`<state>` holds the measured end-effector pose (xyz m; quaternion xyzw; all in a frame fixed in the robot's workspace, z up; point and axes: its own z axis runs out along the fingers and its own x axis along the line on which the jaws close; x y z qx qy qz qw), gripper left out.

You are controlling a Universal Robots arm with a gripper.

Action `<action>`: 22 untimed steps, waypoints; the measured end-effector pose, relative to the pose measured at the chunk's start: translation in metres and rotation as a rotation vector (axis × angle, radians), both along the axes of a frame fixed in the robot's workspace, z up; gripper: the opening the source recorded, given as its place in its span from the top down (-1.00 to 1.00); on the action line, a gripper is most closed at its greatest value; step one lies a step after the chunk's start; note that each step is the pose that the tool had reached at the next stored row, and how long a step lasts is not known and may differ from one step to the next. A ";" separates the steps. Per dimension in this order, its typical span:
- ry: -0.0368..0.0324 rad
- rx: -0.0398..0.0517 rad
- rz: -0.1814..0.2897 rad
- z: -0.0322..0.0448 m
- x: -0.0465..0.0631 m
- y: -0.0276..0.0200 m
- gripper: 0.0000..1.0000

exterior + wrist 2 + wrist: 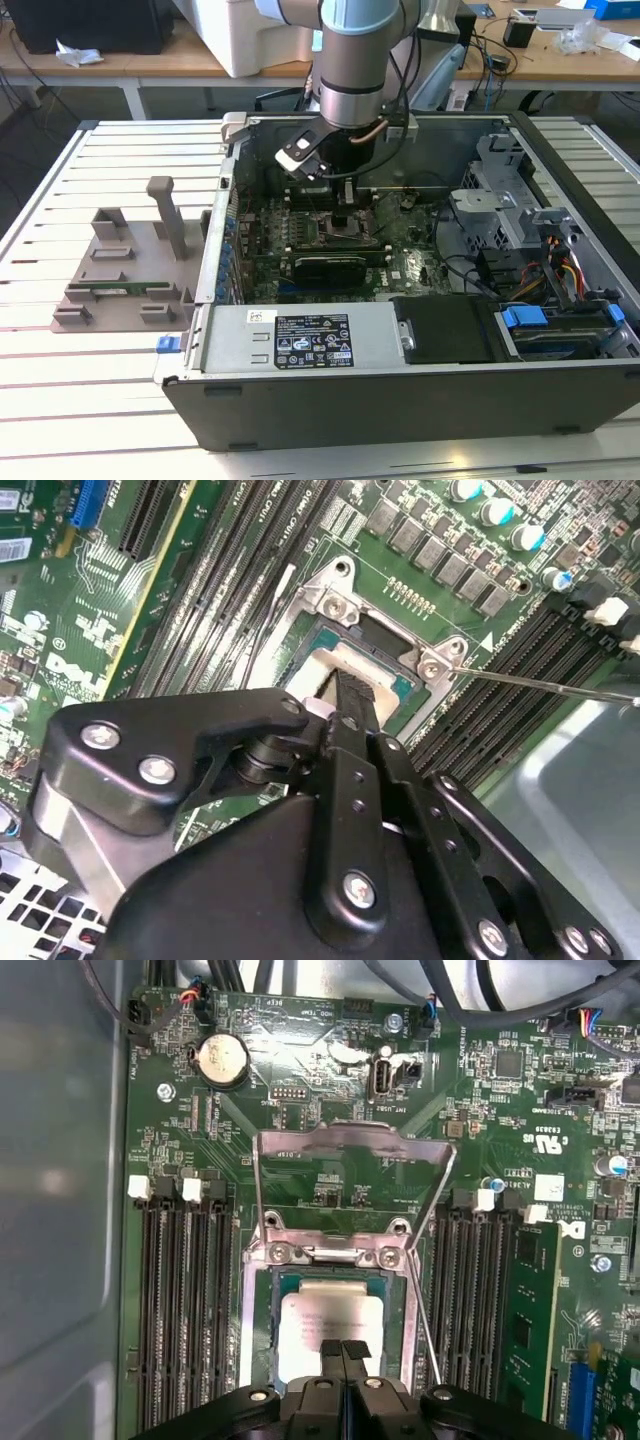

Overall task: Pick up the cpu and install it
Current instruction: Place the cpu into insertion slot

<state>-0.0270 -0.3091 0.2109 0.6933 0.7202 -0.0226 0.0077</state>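
Note:
The cpu (322,1312) lies flat in the motherboard socket, its silver top plate showing inside the metal socket frame (258,1300). The second wrist view shows a pale corner of the cpu (318,672) under the fingertips. My gripper (343,1352) is shut, its two black fingers pressed together with nothing between them. Their tips sit right at the cpu's top plate; whether they touch it I cannot tell. The shut gripper (345,692) points down at the socket. In the exterior view the gripper (340,215) hangs inside the open computer case (400,400), over the socket.
The socket's load plate (350,1150) stands flipped open, and its thin lever (425,1310) runs alongside. Memory slots (185,1300) flank the socket; one slot holds a green stick (520,1300). Outside the case, a grey-brown tray (110,255) carries a memory stick (120,291).

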 end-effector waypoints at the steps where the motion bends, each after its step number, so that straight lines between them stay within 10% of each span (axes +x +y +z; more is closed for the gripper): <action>1: 0.0005 0.0003 0.000 -0.0014 0.001 0.0000 0.79; 11: 0.0041 0.0129 0.000 -0.0071 0.015 0.0000 0.79; 22: 0.0042 0.0102 0.000 0.0264 0.016 0.0001 0.79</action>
